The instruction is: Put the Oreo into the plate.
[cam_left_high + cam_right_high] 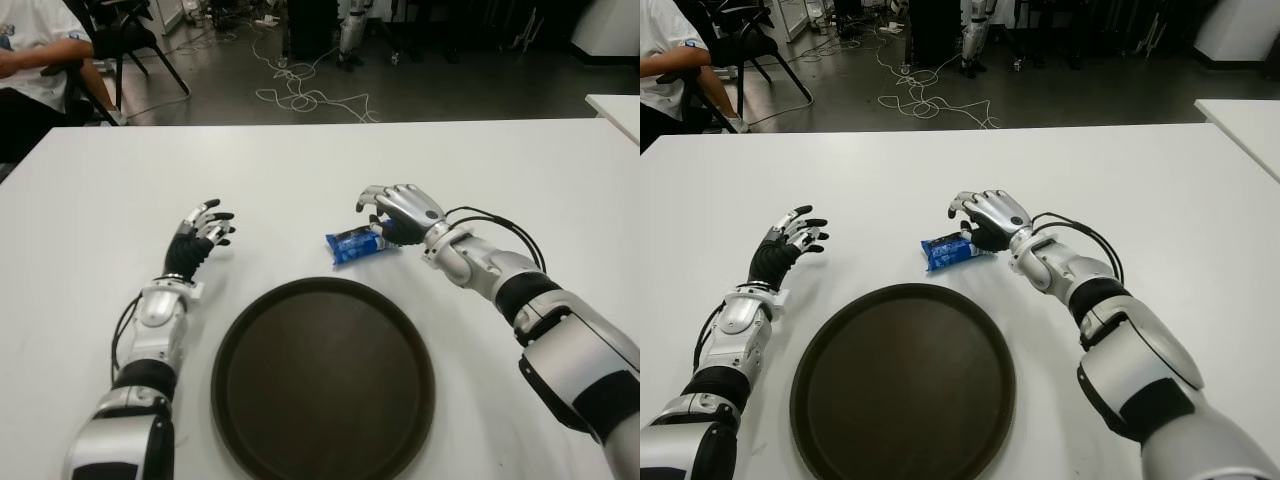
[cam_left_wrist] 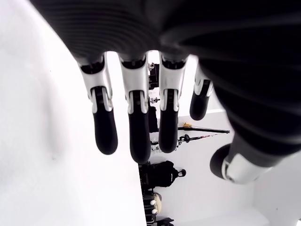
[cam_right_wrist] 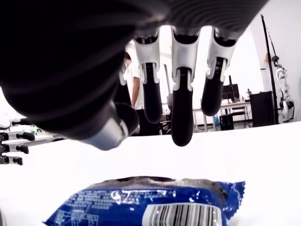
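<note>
**Right hand poised over the Oreo pack, grasp not yet made**

Nearest the head camera, the round dark-brown plastic plate is sitting empty on the wide white table, between the two forearms. Beyond its far rim, just beside it but apart, the small blue foil Oreo packet is lying flat on the tabletop.

Judging by this layout, the reach-and-grasp step is in hand: nothing is being held yet. The right hand is hovering palm-down at the packet's right end, wrist bent inward toward the robot's left. In the right wrist view its fingers are hanging spread and only gently curled above the wrapper, with the thumb set apart to one side, clamping on nothing. The next move is likely calling for lowering the hand, closing fingers and thumb across the packet, then lifting and carrying it back toward the plate.

The left hand is showing left of the plate's far edge, its fingers extended, slightly apart and empty.
</note>
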Controlling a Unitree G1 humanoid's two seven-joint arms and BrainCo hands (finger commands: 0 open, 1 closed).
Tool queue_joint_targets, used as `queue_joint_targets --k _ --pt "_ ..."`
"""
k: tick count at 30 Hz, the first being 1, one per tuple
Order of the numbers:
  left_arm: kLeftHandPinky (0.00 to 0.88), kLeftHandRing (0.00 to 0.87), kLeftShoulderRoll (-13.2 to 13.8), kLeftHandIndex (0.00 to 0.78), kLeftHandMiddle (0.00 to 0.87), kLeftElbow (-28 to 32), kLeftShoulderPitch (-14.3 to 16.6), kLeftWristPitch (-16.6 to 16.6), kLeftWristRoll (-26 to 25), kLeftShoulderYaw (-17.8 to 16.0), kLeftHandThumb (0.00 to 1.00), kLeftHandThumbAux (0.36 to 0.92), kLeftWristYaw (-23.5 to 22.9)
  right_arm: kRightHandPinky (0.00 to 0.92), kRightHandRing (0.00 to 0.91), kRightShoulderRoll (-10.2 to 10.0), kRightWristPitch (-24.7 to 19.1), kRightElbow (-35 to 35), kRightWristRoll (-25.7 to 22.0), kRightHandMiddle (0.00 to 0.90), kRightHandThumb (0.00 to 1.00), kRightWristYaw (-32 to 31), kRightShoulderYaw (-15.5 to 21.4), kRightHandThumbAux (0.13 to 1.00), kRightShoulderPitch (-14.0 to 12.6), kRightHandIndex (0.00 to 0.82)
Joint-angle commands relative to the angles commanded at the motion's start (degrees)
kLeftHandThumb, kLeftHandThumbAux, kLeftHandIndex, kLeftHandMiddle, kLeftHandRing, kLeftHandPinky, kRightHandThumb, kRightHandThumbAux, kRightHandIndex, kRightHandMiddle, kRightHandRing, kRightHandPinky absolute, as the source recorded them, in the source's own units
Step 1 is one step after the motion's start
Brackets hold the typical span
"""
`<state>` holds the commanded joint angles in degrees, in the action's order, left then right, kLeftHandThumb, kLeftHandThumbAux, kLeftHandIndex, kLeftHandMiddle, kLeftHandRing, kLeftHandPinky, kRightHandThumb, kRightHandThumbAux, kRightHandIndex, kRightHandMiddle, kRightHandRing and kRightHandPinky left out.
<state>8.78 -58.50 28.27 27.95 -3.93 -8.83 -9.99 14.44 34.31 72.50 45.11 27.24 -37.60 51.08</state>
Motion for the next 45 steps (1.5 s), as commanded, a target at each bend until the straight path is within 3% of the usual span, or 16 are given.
queue_joint_targets --k 13,15,20,21,22,24,26,28,34,45 --pt "0.366 0.327 -0.02 0.167 0.298 -0.23 0.09 0.11 -0.52 -0.18 0.209 0.592 -0.84 0.751 0.742 -0.16 -0.58 0.05 0.04 0.731 0.686 0.11 -0.03 0.727 -0.01 0.431" --pt "0.367 0.327 -0.03 0.163 0.297 -0.29 0.06 0.25 -0.62 -0.25 0.209 0.591 -1.02 0.714 0.703 -0.31 -0.75 0.00 -0.18 0.687 0.682 0.71 0.23 0.729 -0.18 0.430" --pt "0.374 0.323 -0.03 0.159 0.293 -0.32 0.00 0.47 -0.64 -0.35 0.219 0.597 -1.06 0.492 0.500 -0.90 -1.42 0.07 -0.88 0.477 0.671 2.33 1.11 0.737 -0.72 0.416" --pt "0.375 0.322 -0.03 0.160 0.292 -0.32 -0.01 0.46 -0.65 -0.37 0.224 0.599 -1.06 0.412 0.426 -1.03 -1.55 0.14 -0.99 0.409 0.431 2.53 1.26 0.744 -0.82 0.357" --pt "0.376 0.321 -0.04 0.160 0.291 -0.33 -0.03 0.43 -0.65 -0.39 0.227 0.600 -1.02 0.361 0.377 -1.18 -1.55 0.24 -1.22 0.365 0.275 2.69 1.52 0.748 -0.94 0.319" --pt "0.375 0.322 -0.04 0.162 0.292 -0.32 -0.03 0.40 -0.65 -0.41 0.232 0.602 -1.00 0.299 0.310 -1.32 -1.50 0.32 -1.39 0.299 0.141 2.80 1.82 0.746 -1.03 0.260" --pt "0.373 0.322 -0.04 0.164 0.294 -0.32 -0.05 0.37 -0.61 -0.40 0.234 0.604 -0.91 0.231 0.243 -1.47 -1.12 0.39 -1.72 0.230 0.072 2.81 2.30 0.738 -1.17 0.195" --pt "0.371 0.322 -0.03 0.166 0.296 -0.34 -0.07 0.41 -0.49 -0.35 0.235 0.606 -0.76 0.144 0.164 -1.61 -0.94 0.50 -1.92 0.152 0.029 2.45 2.71 0.730 -1.28 0.122" --pt "0.371 0.329 -0.02 0.173 0.306 -0.34 -0.07 0.28 -0.55 -0.39 0.226 0.606 -0.84 0.027 0.036 -1.88 -1.07 0.92 -2.47 0.033 0.003 -0.23 3.50 0.731 -1.28 0.024" --pt "0.375 0.335 -0.09 0.163 0.302 0.00 -0.19 -0.21 -1.17 -0.51 0.227 0.603 -1.73 0.001 0.000 -1.75 -2.49 1.18 -1.64 0.000 0.000 -4.15 3.04 0.720 -0.78 0.000"
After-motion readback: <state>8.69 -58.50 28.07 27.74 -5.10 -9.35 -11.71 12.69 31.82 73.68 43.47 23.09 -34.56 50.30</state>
